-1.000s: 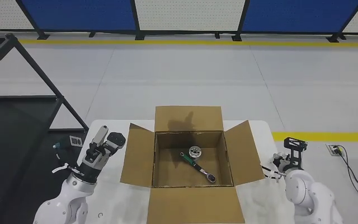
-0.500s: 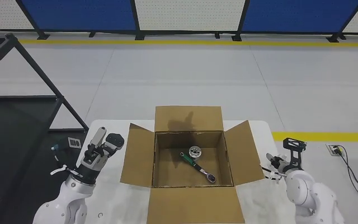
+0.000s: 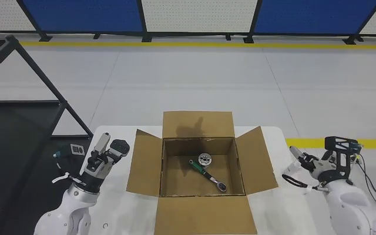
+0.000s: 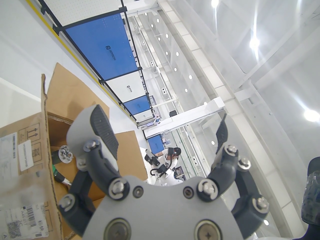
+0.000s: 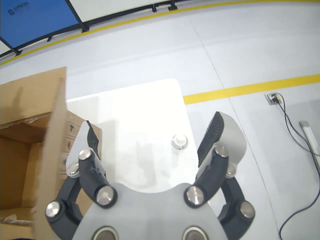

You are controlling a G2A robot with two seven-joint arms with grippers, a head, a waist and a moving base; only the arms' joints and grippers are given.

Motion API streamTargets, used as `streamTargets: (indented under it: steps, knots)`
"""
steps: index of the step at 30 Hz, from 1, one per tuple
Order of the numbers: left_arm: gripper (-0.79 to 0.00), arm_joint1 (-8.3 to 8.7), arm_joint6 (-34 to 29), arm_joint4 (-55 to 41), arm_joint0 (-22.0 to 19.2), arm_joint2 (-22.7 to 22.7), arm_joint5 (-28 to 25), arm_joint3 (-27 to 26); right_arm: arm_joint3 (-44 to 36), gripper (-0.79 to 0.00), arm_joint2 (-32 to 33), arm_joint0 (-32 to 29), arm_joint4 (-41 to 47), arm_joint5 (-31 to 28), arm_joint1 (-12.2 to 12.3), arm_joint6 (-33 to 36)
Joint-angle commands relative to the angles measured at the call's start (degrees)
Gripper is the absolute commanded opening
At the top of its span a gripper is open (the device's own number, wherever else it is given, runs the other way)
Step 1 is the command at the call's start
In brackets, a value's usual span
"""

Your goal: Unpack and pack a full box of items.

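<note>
Cardboard, with all four flaps folded outward: the box (image 3: pixel 198 124) stands on the white surface (image 5: pixel 140 106), opened wide, probably so that either arm can come down into it without catching an edge. On the box floor a ratchet wrench (image 3: pixel 207 175) with a green grip lies slanted. A small round metal part (image 3: pixel 204 158) sits just beside its grip end, nearer the box's far wall.

The left tool (image 4: pixel 162 128) hangs outside the box's left flap, tipped upward, its fingers spread apart and holding nothing. The right tool (image 5: pixel 150 128) is outside the box's right flap, above the surface, its fingers likewise apart and empty. A clear bottle (image 5: pixel 179 144) stands upright on the surface on that side, apart from the box.

Both arms sit clear of the opening, which I judge leaves it free for the next reach. With so little inside, unpacking looks well along.
</note>
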Motion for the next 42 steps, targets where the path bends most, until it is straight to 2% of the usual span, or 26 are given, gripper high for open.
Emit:
streamTargets:
  steps: [1,6,11,26,30,36,42]
  knots:
    - [0.000,0.01,0.10,-0.41,0.18,-0.22,-0.26,0.10,-4.60,0.000,-0.92,-0.91,0.62,-2.34,0.12,0.85]
    - [0.000,0.01,0.07,-1.39,0.66,-0.51,-0.83,0.24,-9.28,0.000,-6.32,-0.64,0.85,-6.94,0.40,4.57]
    - [0.000,0.05,-0.74,-1.81,0.68,-0.30,-1.05,0.03,-7.18,0.000,-12.43,3.56,-1.45,-5.45,0.36,6.98]
    - [0.000,0.06,-0.90,-1.83,0.65,-0.27,-0.97,-0.07,-7.18,0.000,-12.43,3.56,-1.45,-5.45,0.36,6.98]
    - [0.000,0.07,-0.68,-0.94,0.77,0.22,-0.02,-0.74,-5.77,0.000,-15.64,3.66,0.29,-6.86,0.23,4.88]
    - [0.000,0.05,0.81,-0.76,1.26,0.05,0.61,-0.69,0.78,0.000,-24.39,10.65,1.00,-8.49,-0.23,8.11]
    - [0.000,0.06,2.22,-1.79,3.73,-1.84,-0.34,-1.08,12.35,0.000,-33.30,20.28,0.75,-7.08,-1.37,12.20]
